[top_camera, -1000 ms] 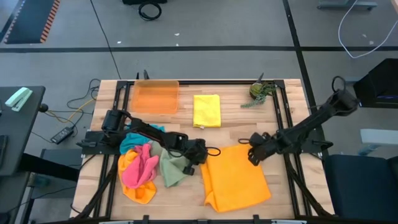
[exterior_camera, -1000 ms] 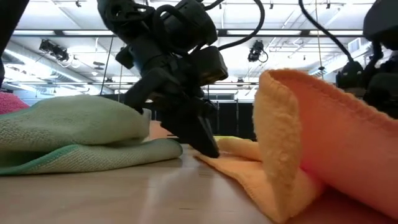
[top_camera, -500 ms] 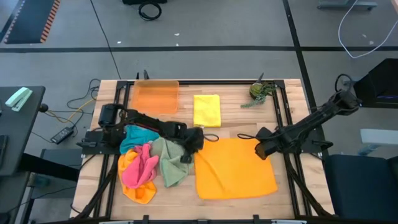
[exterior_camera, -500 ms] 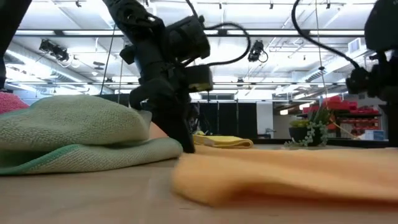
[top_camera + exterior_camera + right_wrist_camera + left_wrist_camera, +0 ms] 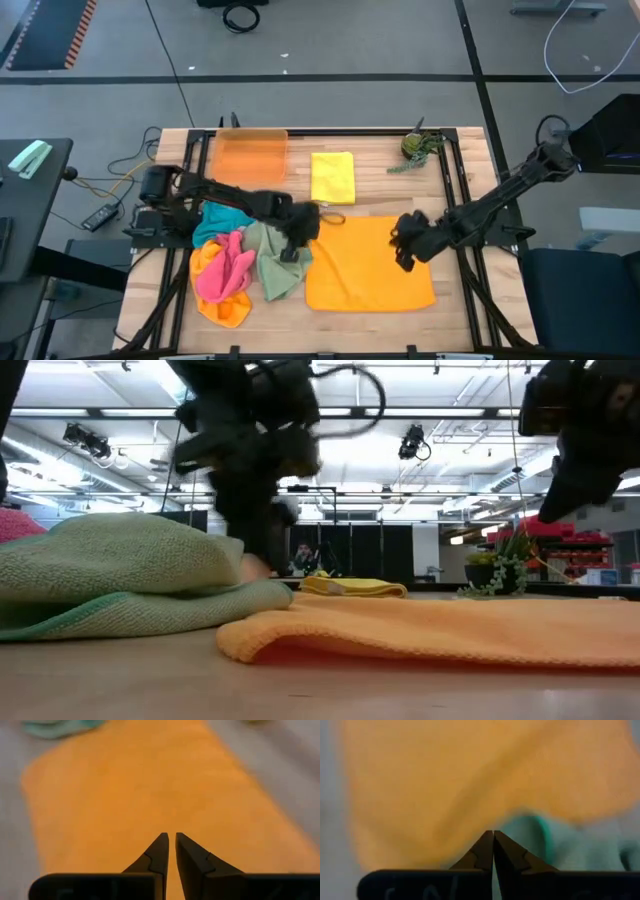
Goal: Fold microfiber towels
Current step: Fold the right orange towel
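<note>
Orange towel [image 5: 368, 264] lies flat, left hand [image 5: 297, 243] at its edge.

An orange towel [image 5: 368, 265] is being seen spread flat on the wooden table [image 5: 456, 305]. The left gripper [image 5: 303, 225] is being held at its left edge, beside a heap of teal, pink, orange and green towels [image 5: 240, 262]. The right gripper [image 5: 405, 252] is being held over its right part. A folded yellow towel [image 5: 332, 177] is lying beside an orange tray [image 5: 250, 157].

The teal towel [image 5: 226, 219] lies partly hidden beneath the left arm [image 5: 215, 192].
</note>
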`<act>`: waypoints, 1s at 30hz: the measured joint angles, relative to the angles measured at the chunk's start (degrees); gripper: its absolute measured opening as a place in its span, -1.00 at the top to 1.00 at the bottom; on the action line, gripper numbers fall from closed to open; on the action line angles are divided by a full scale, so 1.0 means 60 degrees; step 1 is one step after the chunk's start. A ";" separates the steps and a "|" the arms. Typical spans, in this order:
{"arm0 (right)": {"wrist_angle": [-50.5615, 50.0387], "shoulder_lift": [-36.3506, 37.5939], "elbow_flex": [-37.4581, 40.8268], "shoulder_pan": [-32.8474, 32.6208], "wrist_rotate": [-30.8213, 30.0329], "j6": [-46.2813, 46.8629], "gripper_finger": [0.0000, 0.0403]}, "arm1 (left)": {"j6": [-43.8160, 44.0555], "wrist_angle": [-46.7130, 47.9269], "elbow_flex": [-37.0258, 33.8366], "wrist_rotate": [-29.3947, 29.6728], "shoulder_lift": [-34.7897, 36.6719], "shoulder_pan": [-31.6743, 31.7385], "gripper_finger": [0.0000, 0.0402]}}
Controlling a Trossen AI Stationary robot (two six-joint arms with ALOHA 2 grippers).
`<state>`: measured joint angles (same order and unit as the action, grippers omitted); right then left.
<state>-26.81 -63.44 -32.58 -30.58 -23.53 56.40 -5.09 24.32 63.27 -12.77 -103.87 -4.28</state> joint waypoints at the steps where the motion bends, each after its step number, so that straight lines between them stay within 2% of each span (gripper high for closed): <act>1: 0.0666 -0.0176 0.0192 -0.0166 0.0003 -0.0077 0.79 | 0.0087 0.0287 -0.0027 -0.0107 -0.0183 -0.0241 0.91; 4: 0.2517 -0.0897 0.0690 -0.0602 0.0007 -0.0153 0.79 | 0.0242 0.0583 -0.0035 -0.0502 -0.0652 -0.0954 0.96; 7: 0.3215 -0.1757 0.0894 -0.0919 0.0015 0.0015 0.79 | 0.0575 0.0996 0.0072 -0.0653 -0.0933 -0.1504 0.96; 11: 0.3155 -0.2843 0.0879 -0.1061 0.0007 0.0503 0.79 | 0.1037 0.1938 0.0031 -0.0631 -0.0765 -0.1990 0.91; 14: 0.2900 -0.3445 0.0838 -0.1057 -0.0095 0.0873 0.79 | 0.1553 0.2328 -0.0027 -0.0500 -0.0415 -0.2228 0.95; 19: 0.2294 -0.3542 0.0808 -0.1058 -0.0085 0.1468 0.79 | 0.2253 0.2897 -0.0007 -0.0351 0.0462 -0.2381 0.94; 24: 0.1825 -0.2730 0.0913 -0.1032 0.0043 0.1142 0.79 | 0.2287 0.1681 -0.0001 0.0113 0.1225 -0.2689 0.95; 30: 0.1979 -0.1681 0.0897 -0.1032 -0.0519 0.0355 0.79 | 0.2461 -0.1278 0.0003 0.1366 0.1076 -0.3392 0.93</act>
<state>-14.94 -73.53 -27.20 -36.77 -26.64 58.54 9.68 16.65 63.29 -4.58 -97.42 -24.63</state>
